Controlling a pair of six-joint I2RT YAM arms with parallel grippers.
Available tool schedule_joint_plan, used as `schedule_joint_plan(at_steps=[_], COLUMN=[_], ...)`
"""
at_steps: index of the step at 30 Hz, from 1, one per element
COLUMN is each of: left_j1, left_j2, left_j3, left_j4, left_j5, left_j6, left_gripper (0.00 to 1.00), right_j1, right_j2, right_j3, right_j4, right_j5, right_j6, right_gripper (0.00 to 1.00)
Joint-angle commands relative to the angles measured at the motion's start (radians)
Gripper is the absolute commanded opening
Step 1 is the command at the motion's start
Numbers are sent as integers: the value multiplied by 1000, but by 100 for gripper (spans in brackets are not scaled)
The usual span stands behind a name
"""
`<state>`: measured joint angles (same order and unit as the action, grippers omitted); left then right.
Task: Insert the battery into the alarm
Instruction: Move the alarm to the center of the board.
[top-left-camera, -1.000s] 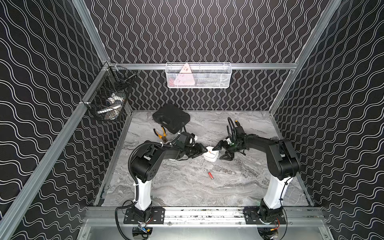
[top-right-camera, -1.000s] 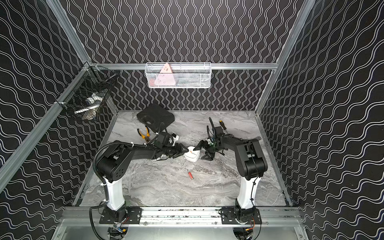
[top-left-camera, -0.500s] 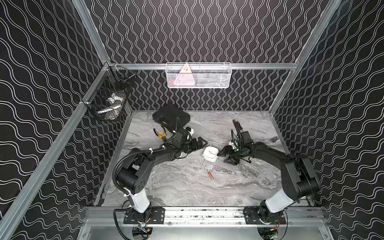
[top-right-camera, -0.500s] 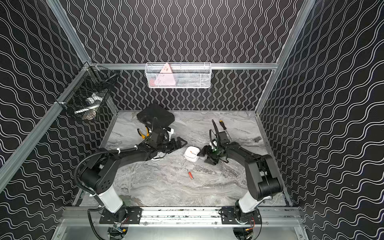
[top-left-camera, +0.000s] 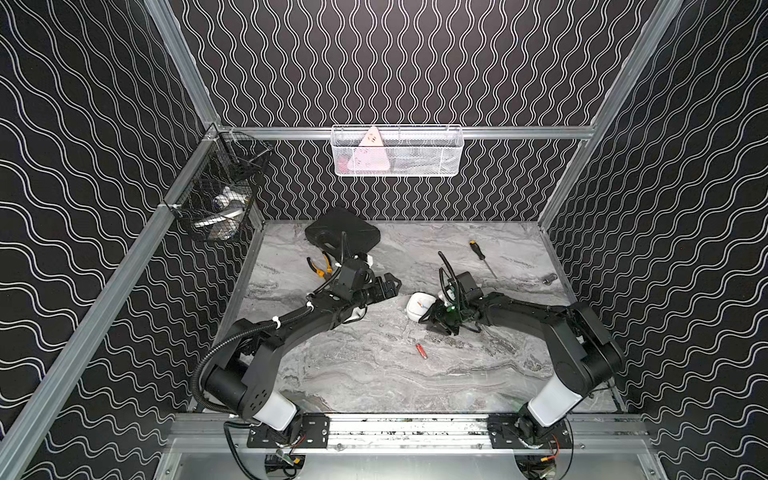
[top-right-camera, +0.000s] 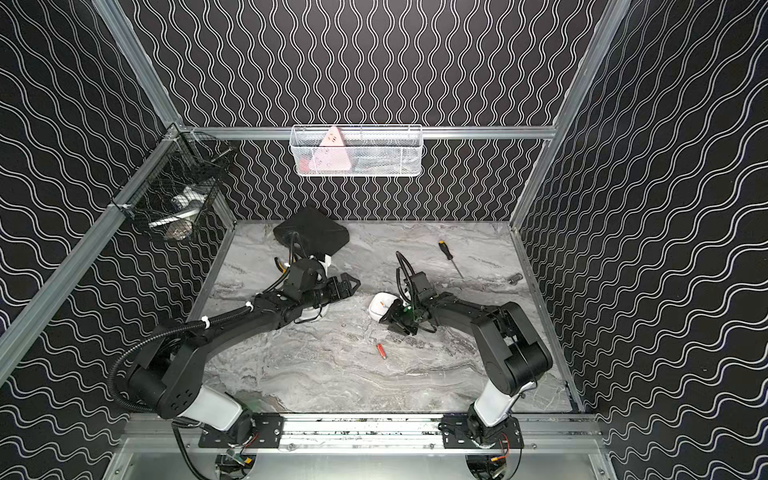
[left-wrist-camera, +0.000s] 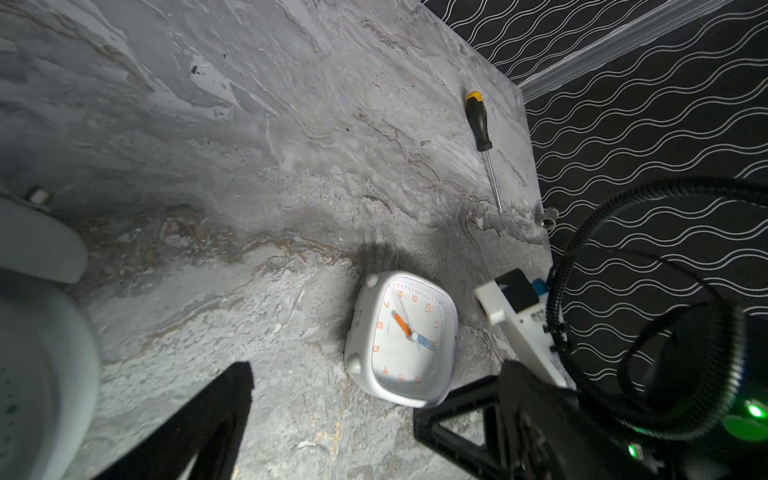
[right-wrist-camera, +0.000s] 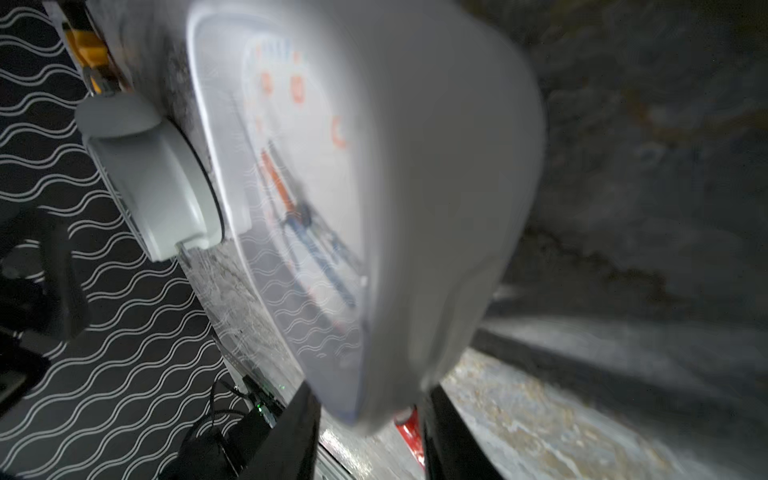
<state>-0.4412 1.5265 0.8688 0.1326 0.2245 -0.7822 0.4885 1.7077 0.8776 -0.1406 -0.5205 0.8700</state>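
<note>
The white alarm (top-left-camera: 419, 305) (top-right-camera: 380, 306) stands tilted on the marble table, its orange-numbered dial showing in the left wrist view (left-wrist-camera: 405, 338). My right gripper (top-left-camera: 432, 319) (right-wrist-camera: 370, 440) is shut on its lower corner, one finger against the dial side and one against the back. The red battery (top-left-camera: 422, 350) (top-right-camera: 381, 351) lies loose on the table in front of the alarm, and part of it shows behind a finger in the right wrist view (right-wrist-camera: 409, 424). My left gripper (top-left-camera: 388, 286) (left-wrist-camera: 332, 449) is wide open, empty, and apart from the alarm on its left.
A screwdriver (top-left-camera: 482, 257) and a small metal piece (top-left-camera: 549, 278) lie at the back right. Orange-handled pliers (top-left-camera: 318, 266) and a black case (top-left-camera: 343, 232) are behind the left arm. A white wire basket (top-left-camera: 397, 151) hangs on the back wall and a black mesh basket (top-left-camera: 220, 199) on the left rail.
My left gripper has opened, let go of the alarm and drawn back to the left. My right gripper's jaws have narrowed onto the alarm.
</note>
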Motion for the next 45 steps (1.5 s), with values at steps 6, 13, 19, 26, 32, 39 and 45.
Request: schedule_joint_plan(at_steps=[6, 13, 19, 26, 32, 39, 45], left_j1=[7, 27, 47, 132, 311, 532, 622], left_j2=[-47, -75, -91, -136, -126, -110, -132], left_j3=[-10, -31, -42, -20, 53, 63, 29], left_j4=[-40, -49, -63, -207, -398, -441, -427], left_j5=[-39, -48, -58, -86, -28, 131, 206], left_j6=[31, 30, 23, 16, 30, 41, 43], left_gripper=[98, 99, 99, 99, 99, 99, 99], right_j1=[-14, -78, -94, -91, -41, 163, 267], right_j2=[107, 200, 241, 72, -26, 75, 249], right_j3=[117, 206, 281, 151, 148, 300, 487], right_j4=[19, -5, -33, -21, -42, 6, -41], right_j5=[52, 58, 32, 45, 72, 159, 177], right_j6=[5, -29, -59, -106, -223, -262, -295], right_gripper=[39, 40, 43, 54, 62, 63, 62])
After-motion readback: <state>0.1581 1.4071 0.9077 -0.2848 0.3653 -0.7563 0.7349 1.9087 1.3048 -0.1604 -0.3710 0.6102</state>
